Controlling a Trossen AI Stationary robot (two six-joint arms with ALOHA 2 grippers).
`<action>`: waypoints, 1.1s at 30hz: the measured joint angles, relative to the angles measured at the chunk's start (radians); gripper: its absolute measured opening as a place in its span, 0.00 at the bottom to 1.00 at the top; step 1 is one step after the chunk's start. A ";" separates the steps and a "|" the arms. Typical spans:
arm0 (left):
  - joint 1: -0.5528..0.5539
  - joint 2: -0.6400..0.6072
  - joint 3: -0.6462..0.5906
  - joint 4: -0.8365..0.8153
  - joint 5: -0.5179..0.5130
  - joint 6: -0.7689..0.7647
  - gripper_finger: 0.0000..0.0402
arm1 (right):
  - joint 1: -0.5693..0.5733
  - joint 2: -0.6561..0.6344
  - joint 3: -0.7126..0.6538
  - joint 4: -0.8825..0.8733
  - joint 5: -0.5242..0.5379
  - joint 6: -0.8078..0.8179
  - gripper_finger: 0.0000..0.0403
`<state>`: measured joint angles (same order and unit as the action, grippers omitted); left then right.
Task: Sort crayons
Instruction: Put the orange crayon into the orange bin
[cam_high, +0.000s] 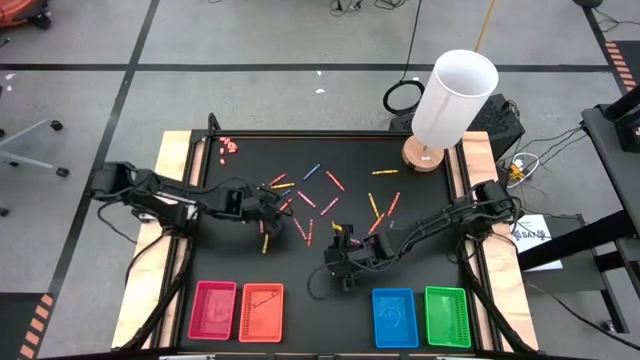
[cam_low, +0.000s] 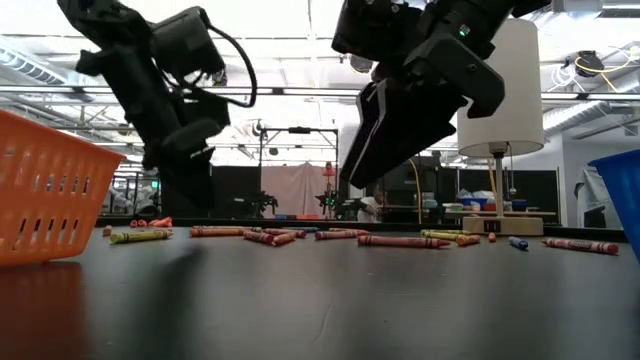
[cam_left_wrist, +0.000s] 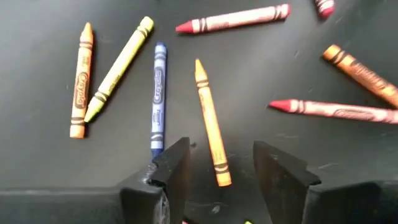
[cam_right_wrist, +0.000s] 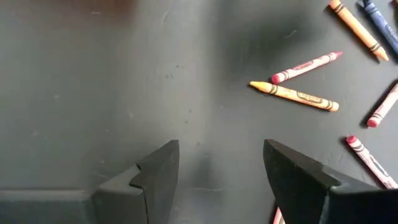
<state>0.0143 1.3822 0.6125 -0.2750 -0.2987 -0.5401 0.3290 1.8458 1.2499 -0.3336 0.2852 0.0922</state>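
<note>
Crayons (cam_high: 310, 200) in red, orange, yellow and blue lie scattered flat on the black mat (cam_high: 420, 210). My left gripper (cam_left_wrist: 217, 149) hangs open at the left side of the scatter (cam_high: 268, 215). Its fingers stand on either side of the blunt end of an orange crayon (cam_left_wrist: 210, 127) without touching it. A blue crayon (cam_left_wrist: 158, 99) lies just beside one finger. My right gripper (cam_right_wrist: 221, 149) is open over bare mat nearer the front (cam_high: 335, 265), with a red crayon (cam_right_wrist: 306, 66) and a yellow crayon (cam_right_wrist: 295, 94) a little way off.
Four trays stand along the near edge: pink (cam_high: 213, 310), orange (cam_high: 261, 312), blue (cam_high: 394, 317) and green (cam_high: 447, 316). A white-shaded lamp (cam_high: 450, 100) stands at the far right corner. A small cluster of pink-red bits (cam_high: 230, 147) lies at the far left.
</note>
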 joint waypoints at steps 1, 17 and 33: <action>0.000 0.013 0.000 0.007 0.000 0.000 0.44 | 0.000 0.000 0.000 0.000 0.000 -0.001 0.54; -0.002 0.136 0.000 0.042 -0.046 -0.025 0.44 | -0.009 0.000 0.000 0.015 0.003 -0.010 0.54; 0.000 0.140 0.001 0.044 -0.007 0.027 0.33 | -0.008 0.000 0.000 0.012 0.002 -0.011 0.54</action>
<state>0.0147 1.5227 0.6136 -0.2314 -0.3061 -0.5129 0.3206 1.8459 1.2495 -0.3214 0.2867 0.0809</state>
